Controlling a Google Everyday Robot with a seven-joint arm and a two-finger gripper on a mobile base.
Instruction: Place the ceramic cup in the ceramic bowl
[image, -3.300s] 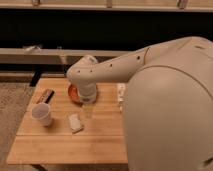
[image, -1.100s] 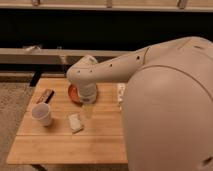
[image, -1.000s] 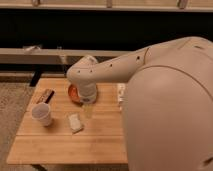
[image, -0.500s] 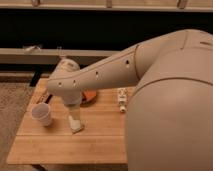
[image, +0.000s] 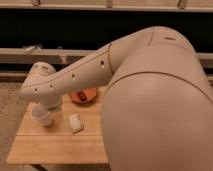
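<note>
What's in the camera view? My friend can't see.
The robot's beige arm reaches over a wooden table, its gripper right by the white ceramic cup. The orange ceramic bowl sits behind, a white packet alongside.

table (image: 60, 147): matt pale wood. ceramic bowl (image: 83, 96): glossy orange-brown glaze. ceramic cup (image: 42, 116): smooth white. arm (image: 75, 77): smooth matt cream shell. gripper (image: 51, 105): held just right of the cup.

- Light wooden bench (image: 60, 146).
- On it: white ceramic cup (image: 42, 116) at left, flat white packet (image: 75, 122) just beside, orange ceramic bowl (image: 83, 95) behind.
- Gripper jaws hidden behind the arm's end, just right of the cup.
</note>
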